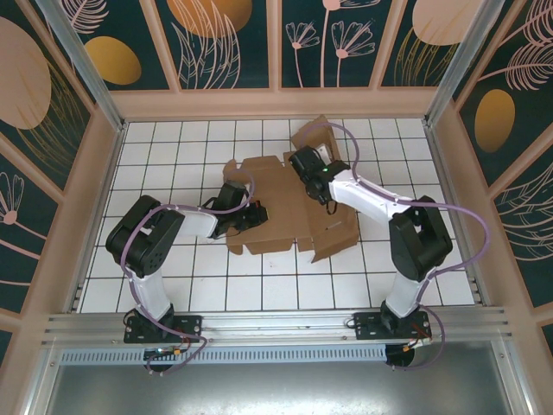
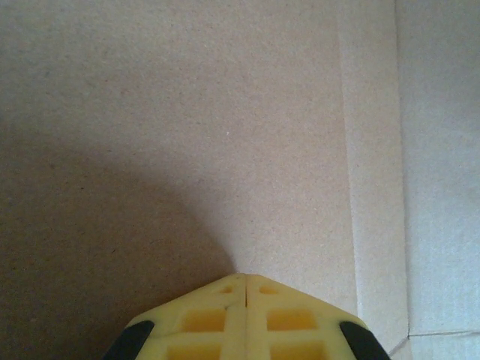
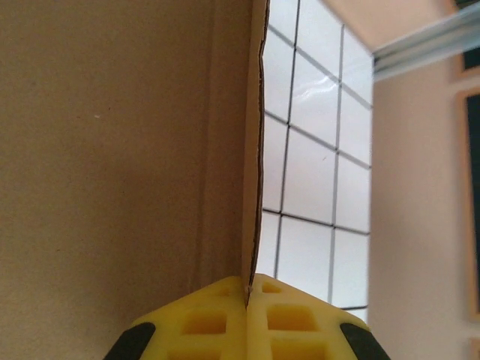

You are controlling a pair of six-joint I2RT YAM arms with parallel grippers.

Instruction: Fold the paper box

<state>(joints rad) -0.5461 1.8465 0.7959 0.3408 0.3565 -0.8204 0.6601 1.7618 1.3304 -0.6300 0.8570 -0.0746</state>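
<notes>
The paper box (image 1: 281,216) lies as a mostly flat brown cardboard sheet in the middle of the tiled table, with a flap (image 1: 315,134) raised at its far right. My right gripper (image 1: 296,157) is shut on the edge of that flap. In the right wrist view the thin flap edge (image 3: 257,150) runs straight down between the yellow fingertips (image 3: 225,296) of the right gripper (image 3: 247,283). My left gripper (image 1: 256,216) sits over the sheet's left part. In the left wrist view the left gripper (image 2: 246,276) is almost shut, tips close to plain cardboard (image 2: 225,112) beside a crease (image 2: 349,187).
White tiled table (image 1: 173,156) with wooden walls (image 1: 99,173) on three sides and an aluminium rail (image 1: 276,324) at the near edge. Bare tiles (image 3: 315,165) show past the flap. Both arm bases stand at the front.
</notes>
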